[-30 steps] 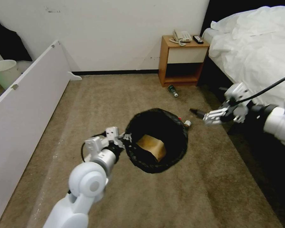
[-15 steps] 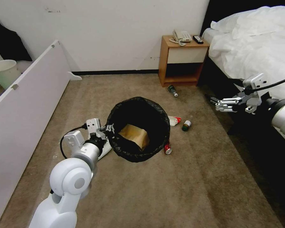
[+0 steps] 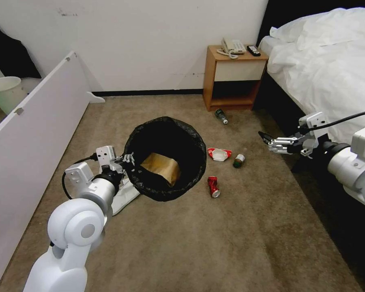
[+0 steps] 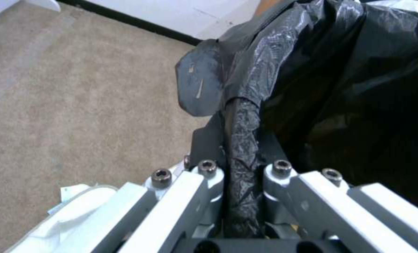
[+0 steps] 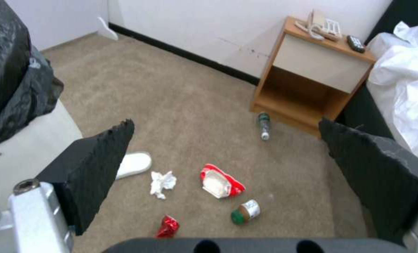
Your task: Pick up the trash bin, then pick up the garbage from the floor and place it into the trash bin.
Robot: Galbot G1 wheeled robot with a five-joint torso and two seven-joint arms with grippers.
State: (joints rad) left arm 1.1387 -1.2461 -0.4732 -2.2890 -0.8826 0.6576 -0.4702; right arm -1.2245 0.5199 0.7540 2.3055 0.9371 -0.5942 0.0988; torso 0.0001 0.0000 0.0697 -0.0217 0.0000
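**Bin in the left grip, litter still on the carpet**

Nearest the robot, the left gripper is clamped on the rim of the small round white plastic trash bin lined with a black plastic bag; the left wrist view shows the bag film pinched between the closed fingers. The bin hangs tilted above the beige carpet, mouth towards the head camera, with a flat brown paper bag lying inside. A white slipper lies on the carpet just beneath the bin.

Just right of the bin lie a crushed red metal can, a red-and-white wrapper and a small brown white-labelled bottle with a green cap. The right wrist view also shows a crumpled white tissue near the wrapper. The right gripper hovers near the bedside with its dark pads spread wide apart, holding nothing.

Farther off, a green-labelled bottle lies by the wooden nightstand.

The can looks light and stiff, though dented and likely slick; gripping across its crushed middle seems safest. The wrapper and tissue are soft and would need a pinch from above. The bottles may roll, so grasp across the body.
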